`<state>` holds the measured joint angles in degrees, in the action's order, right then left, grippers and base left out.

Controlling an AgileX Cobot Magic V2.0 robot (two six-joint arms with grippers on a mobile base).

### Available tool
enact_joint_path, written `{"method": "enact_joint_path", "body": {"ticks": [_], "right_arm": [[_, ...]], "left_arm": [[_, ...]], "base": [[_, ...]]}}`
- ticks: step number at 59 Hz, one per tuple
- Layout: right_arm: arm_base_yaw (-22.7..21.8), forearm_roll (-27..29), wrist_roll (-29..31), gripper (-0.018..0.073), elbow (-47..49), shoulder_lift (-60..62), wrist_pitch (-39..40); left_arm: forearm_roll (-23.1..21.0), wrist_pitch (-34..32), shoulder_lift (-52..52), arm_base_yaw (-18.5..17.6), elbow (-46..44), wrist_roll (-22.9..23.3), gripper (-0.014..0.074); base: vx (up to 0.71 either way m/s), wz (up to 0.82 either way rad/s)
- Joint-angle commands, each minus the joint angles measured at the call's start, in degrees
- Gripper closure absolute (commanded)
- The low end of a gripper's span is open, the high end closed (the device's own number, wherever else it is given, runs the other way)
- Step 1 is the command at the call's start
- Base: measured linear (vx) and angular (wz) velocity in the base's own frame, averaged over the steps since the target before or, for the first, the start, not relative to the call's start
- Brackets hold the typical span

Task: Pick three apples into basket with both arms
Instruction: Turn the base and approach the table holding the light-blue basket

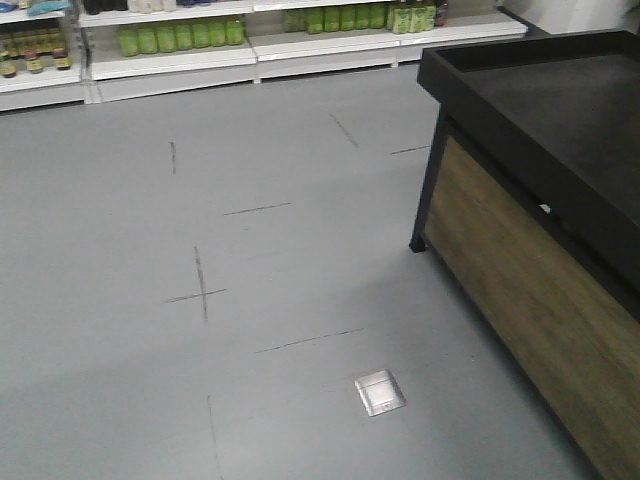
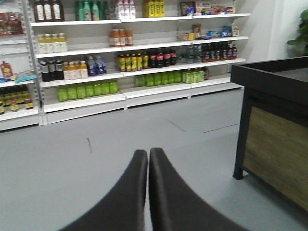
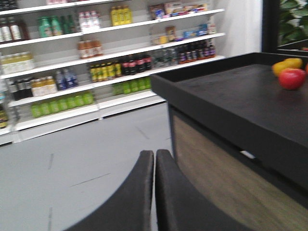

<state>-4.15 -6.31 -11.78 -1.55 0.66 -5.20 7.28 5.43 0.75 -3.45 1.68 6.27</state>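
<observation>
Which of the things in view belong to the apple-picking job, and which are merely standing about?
Job: left gripper, shut; right gripper, shut; red apple on the black counter, possibly one of the three. No basket shows.
Standing about: orange-yellow fruit beside the apple; store shelves; green bottles; metal floor plate.

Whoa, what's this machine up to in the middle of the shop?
A two-armed robot stands on the grey shop floor, facing white shelves of bottles. The left jaws and the right jaws are shut, holding nothing. To its right is a black-topped, wood-sided display table with a round red apple and an orange-yellow fruit on it. No basket is in view; fruit picking seems not yet begun.
</observation>
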Motion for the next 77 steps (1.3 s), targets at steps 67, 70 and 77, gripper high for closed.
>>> {"method": "enact_joint_path", "body": {"ticks": [67, 70, 77], "right_arm": [[0.06, -0.67, 0.30, 0.0564, -0.76, 0.68, 4.25], [0.06, -0.67, 0.30, 0.0564, -0.76, 0.68, 4.25], [0.06, -0.67, 0.30, 0.0564, -0.76, 0.68, 4.25]], "left_arm": [[-0.55, -4.25, 0.75, -0.03, -1.49, 0.54, 0.0602], [-0.55, -4.25, 0.75, -0.03, -1.49, 0.54, 0.0602], [-0.55, -4.25, 0.75, -0.03, -1.49, 0.54, 0.0602]], "base": [[0.13, -0.51], [0.11, -0.47], [0.11, -0.47]]}}
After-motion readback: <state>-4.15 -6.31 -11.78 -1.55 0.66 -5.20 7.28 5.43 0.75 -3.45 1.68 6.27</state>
